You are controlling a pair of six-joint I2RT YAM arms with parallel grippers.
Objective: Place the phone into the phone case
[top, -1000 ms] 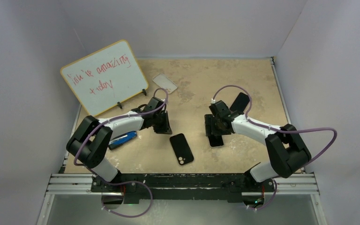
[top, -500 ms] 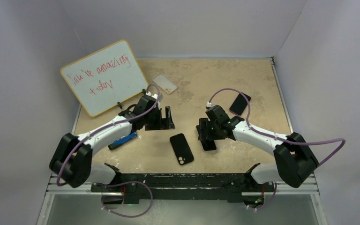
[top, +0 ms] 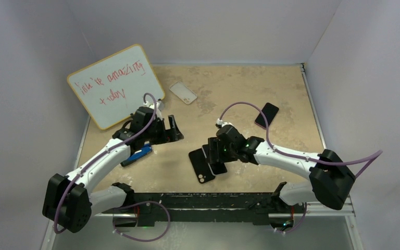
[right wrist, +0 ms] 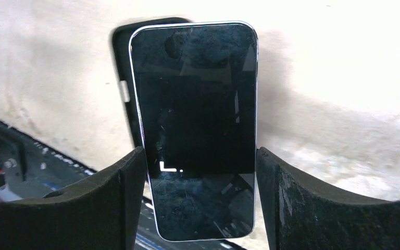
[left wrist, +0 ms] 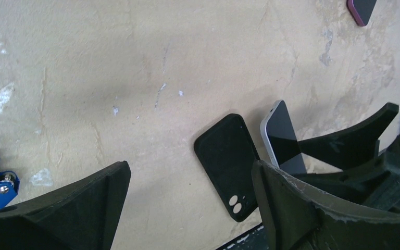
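Observation:
The black phone case (top: 200, 167) lies flat near the table's front edge, camera holes toward the front; the left wrist view also shows the case (left wrist: 228, 161). My right gripper (top: 214, 154) is shut on the phone (top: 220, 167), a dark-screened phone with a silver rim, and holds it tilted over the case's right edge. In the right wrist view the phone (right wrist: 198, 120) sits between both fingers, with the case (right wrist: 122, 67) showing behind its left side. My left gripper (top: 167, 130) hovers open and empty to the upper left of the case; in its own view the gripper (left wrist: 190, 179) holds nothing.
A whiteboard (top: 114, 86) leans at the back left. A clear case (top: 183, 92) lies near it. A second phone in a maroon case (top: 267, 114) lies at the right. A blue object (top: 137, 155) lies under the left arm. The front rail (top: 208, 200) runs just below the case.
My left gripper opened and drew back to the left. My right arm carried the phone left, from the table's right middle until it overlapped the black case.

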